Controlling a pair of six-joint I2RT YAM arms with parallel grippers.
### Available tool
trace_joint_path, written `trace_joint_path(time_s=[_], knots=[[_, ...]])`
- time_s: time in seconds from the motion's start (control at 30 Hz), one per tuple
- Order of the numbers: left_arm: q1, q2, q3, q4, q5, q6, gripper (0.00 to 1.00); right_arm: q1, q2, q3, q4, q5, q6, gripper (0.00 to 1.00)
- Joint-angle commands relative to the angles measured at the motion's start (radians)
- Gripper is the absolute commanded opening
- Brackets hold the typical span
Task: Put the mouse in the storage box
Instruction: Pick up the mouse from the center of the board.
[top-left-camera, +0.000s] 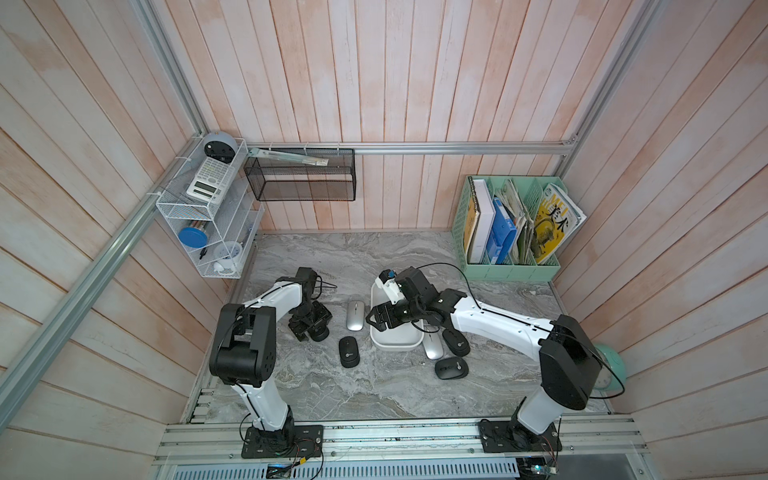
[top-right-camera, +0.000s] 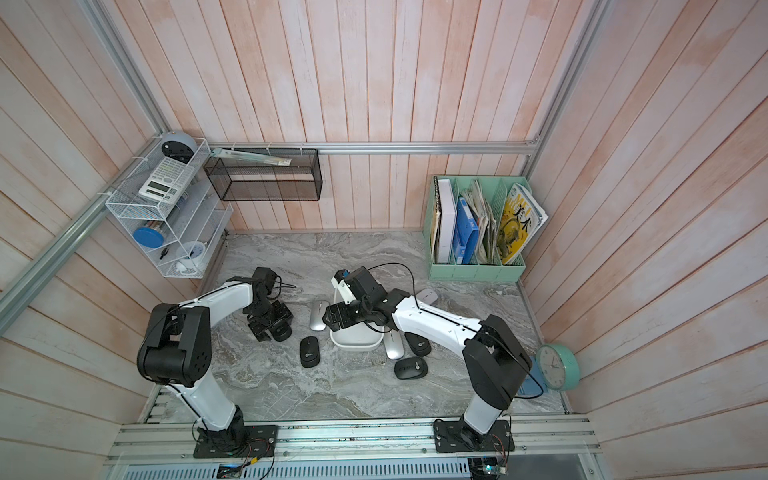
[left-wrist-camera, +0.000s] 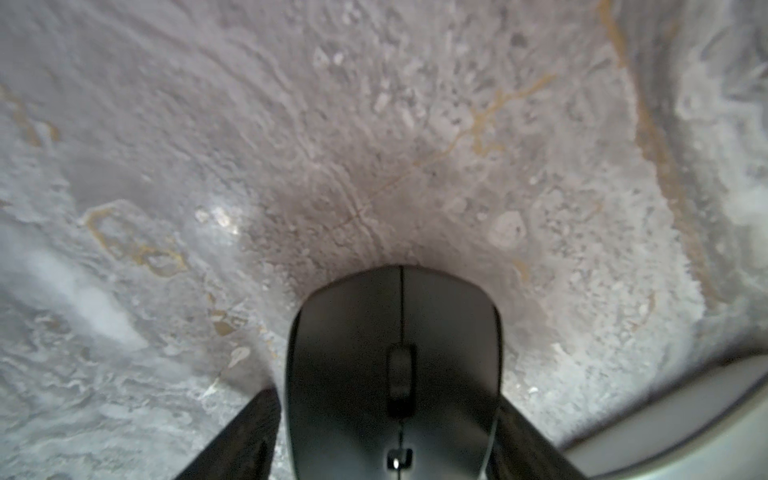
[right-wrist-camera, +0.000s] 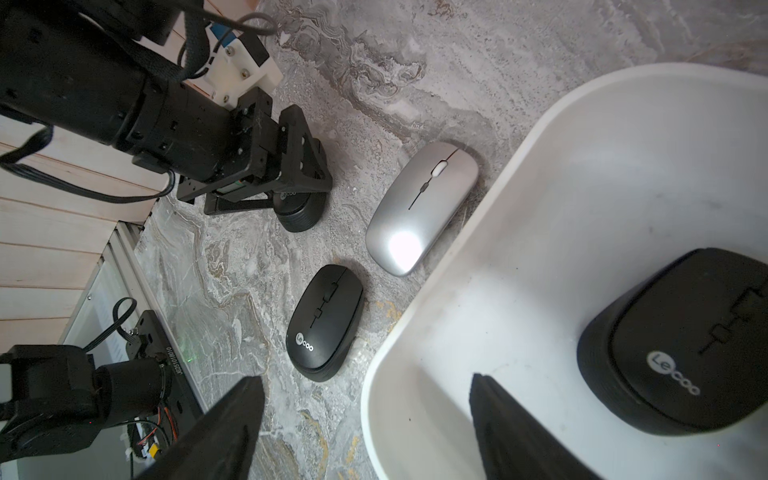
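Observation:
A black mouse (left-wrist-camera: 395, 374) sits on the marble table between my left gripper's (left-wrist-camera: 386, 401) fingers (left-wrist-camera: 245, 436), which are closing but do not yet press against its sides. In the right wrist view the left gripper (right-wrist-camera: 291, 199) stands over this mouse (right-wrist-camera: 301, 214). The storage box (top-left-camera: 395, 345), a white tub, stands mid-table with another black mouse (right-wrist-camera: 681, 340) lying inside. My right gripper (right-wrist-camera: 365, 380) hangs open across the box rim (right-wrist-camera: 415, 316), one finger over the table and one over the box, holding nothing. Both top views show it (top-right-camera: 332, 318) above the box's left side.
A silver mouse (top-left-camera: 355, 316) and a black mouse (top-left-camera: 349, 352) lie left of the box. Right of it lie a silver mouse (top-left-camera: 432, 347) and two black mice (top-left-camera: 455, 341) (top-left-camera: 451, 368). A mint-green file holder (top-left-camera: 511, 266) stands back right. A black mesh basket (top-left-camera: 299, 174) hangs on the wall.

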Motion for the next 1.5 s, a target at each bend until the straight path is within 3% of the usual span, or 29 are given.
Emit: trace_joint_path(time_s=[0.0, 0.3, 0.8, 1.1, 1.47], knots=[[0.002, 0.005, -0.033, 0.019, 0.018, 0.001, 0.76, 0.0, -0.031, -0.016, -0.011, 0.016, -0.009, 0.84], [0.002, -0.035, -0.037, 0.009, 0.014, 0.012, 0.55, 0.0, -0.048, -0.026, -0.013, 0.023, -0.014, 0.83], [-0.011, -0.185, 0.048, -0.104, -0.014, 0.067, 0.5, -0.024, -0.084, -0.062, -0.003, 0.054, -0.023, 0.84], [-0.161, -0.166, 0.239, -0.192, -0.023, 0.093, 0.5, -0.187, -0.143, -0.183, 0.098, -0.02, 0.086, 0.83], [-0.396, 0.037, 0.551, -0.29, -0.071, 0.146, 0.5, -0.264, -0.217, -0.238, 0.033, 0.113, 0.092, 0.83]])
